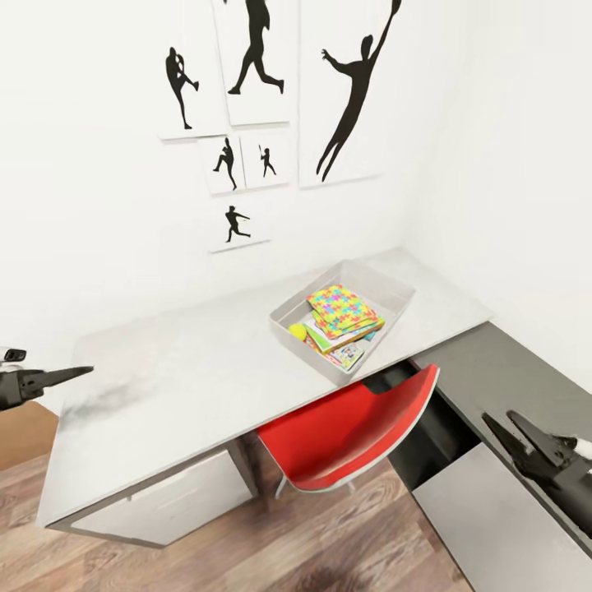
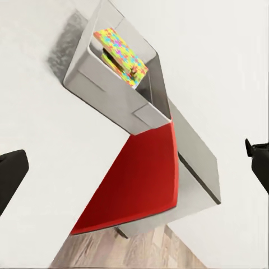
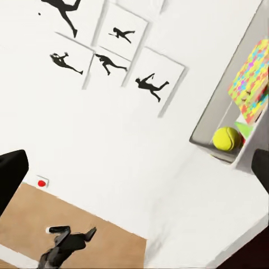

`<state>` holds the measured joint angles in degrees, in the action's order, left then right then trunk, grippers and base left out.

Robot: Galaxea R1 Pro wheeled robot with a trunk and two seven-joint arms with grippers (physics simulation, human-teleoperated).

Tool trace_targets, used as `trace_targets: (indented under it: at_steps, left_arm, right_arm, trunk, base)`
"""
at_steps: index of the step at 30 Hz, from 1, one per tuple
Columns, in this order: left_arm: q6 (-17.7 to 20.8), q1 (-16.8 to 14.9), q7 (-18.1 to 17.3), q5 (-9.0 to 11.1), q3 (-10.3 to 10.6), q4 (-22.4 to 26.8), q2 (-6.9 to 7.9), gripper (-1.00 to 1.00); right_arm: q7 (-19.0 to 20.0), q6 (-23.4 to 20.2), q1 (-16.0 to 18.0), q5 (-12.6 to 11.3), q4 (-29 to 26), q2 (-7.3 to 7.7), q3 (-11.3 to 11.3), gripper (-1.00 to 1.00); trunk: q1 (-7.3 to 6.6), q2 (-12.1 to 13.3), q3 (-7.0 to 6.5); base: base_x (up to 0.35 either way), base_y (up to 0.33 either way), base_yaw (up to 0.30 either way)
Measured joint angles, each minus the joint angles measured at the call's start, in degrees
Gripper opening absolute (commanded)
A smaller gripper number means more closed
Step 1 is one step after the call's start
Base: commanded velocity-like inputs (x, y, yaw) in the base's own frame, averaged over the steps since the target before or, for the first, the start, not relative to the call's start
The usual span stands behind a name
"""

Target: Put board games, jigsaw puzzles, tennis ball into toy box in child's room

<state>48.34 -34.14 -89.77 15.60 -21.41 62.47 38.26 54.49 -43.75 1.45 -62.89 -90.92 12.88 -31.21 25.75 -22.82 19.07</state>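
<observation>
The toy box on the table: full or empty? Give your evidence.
Partly filled: the toy box holds a jigsaw puzzle atop game boxes and the tennis ball.

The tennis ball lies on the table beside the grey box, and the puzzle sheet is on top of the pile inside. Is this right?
Not quite: the tennis ball lies inside the grey box, in a corner, as the right wrist view shows. The puzzle sheet does top the pile inside.

No words, numbers or brand marks can be read anywhere. The wall prints (image 1: pixel 271 99) above the counter (image 1: pixel 181 386) carry only black silhouettes of athletes, with no captions. In the toy box (image 1: pixel 288 311) on the counter, the board games (image 1: pixel 345 355) show busy printed covers, but any lettering on them is too small to make out.
</observation>
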Motion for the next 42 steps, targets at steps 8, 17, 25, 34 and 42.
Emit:
trace_targets:
  at_steps: [8, 17, 25, 34, 42]
  left_arm:
    - [0.01, 4.86, 0.0, 4.13, -0.17, 0.11, -0.27, 1.0]
    - [-0.19, 5.08, 0.0, 4.44, -0.14, 0.11, -0.47, 1.0]
    - [-0.25, 5.09, 0.0, 4.47, -0.13, 0.11, -0.48, 1.0]
    - [-0.25, 5.09, 0.0, 4.47, -0.13, 0.11, -0.56, 1.0]
    - [-0.27, 5.09, -0.01, 4.47, -0.13, 0.11, -0.57, 1.0]
  right_arm:
    - [11.22, 8.19, -1.81, 8.14, 0.4, -0.07, 2.9, 1.0]
    - [11.32, 9.16, -1.88, 9.14, 3.49, 0.04, 2.8, 1.0]
    - [11.23, 9.22, -1.88, 9.22, 3.91, -0.05, 2.8, 1.0]
    - [11.01, 9.23, -1.88, 9.16, 4.02, 0.21, 2.8, 1.0]
    - [9.24, 9.13, -1.88, 9.16, 4.03, -0.01, 2.9, 1.0]
  trunk:
    - [0.01, 0.0, -0.63]
    - [0.0, 0.0, -0.86]
    - [0.0, 0.01, -0.87]
    - [0.0, 0.01, -0.87]
    - [0.0, 0.01, -0.88]
  base:
    - [-0.12, 0.0, 0.013]
    - [-0.014, 0.0, 0.027]
    - [-0.001, 0.0, 0.001]
    - [0.0, 0.0, 0.0]
    - [0.0, 0.0, -0.011]
